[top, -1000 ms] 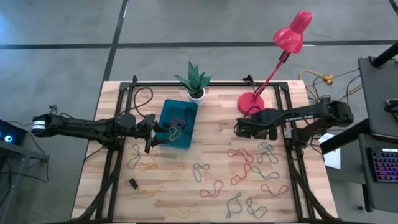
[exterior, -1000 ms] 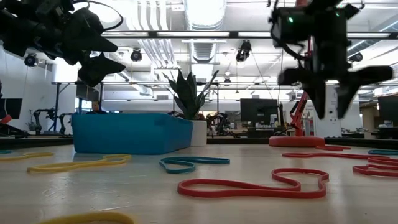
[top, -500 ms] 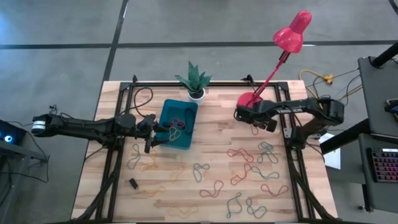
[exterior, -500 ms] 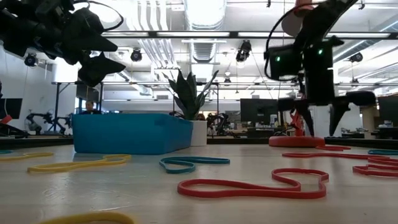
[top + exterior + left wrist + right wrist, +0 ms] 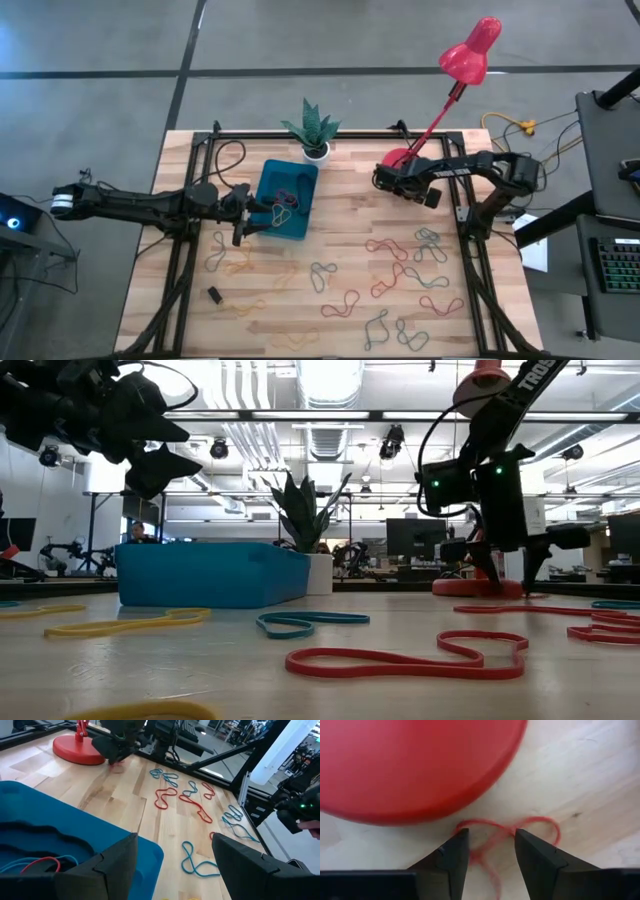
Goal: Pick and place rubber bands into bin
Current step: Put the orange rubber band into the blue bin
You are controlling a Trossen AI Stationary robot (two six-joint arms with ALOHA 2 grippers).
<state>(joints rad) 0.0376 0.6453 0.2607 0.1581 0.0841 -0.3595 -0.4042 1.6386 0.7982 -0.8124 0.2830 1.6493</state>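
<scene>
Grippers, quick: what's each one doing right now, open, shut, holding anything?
Left gripper: open, empty, over the bin edge.
Right gripper: open, straddling a red band beside the lamp base, not gripping yet.

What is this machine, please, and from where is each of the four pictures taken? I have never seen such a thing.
It is a robot with two dark arms at a wooden table; each arm ends in a two-finger pincer. One picture looks down from above, one looks level across the table, and two come from cameras on the wrists. Many rubber bands lie loose on the wood, and a few already lie in the blue bin. The left pincer hangs open beside the bin, holding nothing. The right pincer is open, low over a red band next to the red lamp base. A potted plant stands behind the bin.
</scene>
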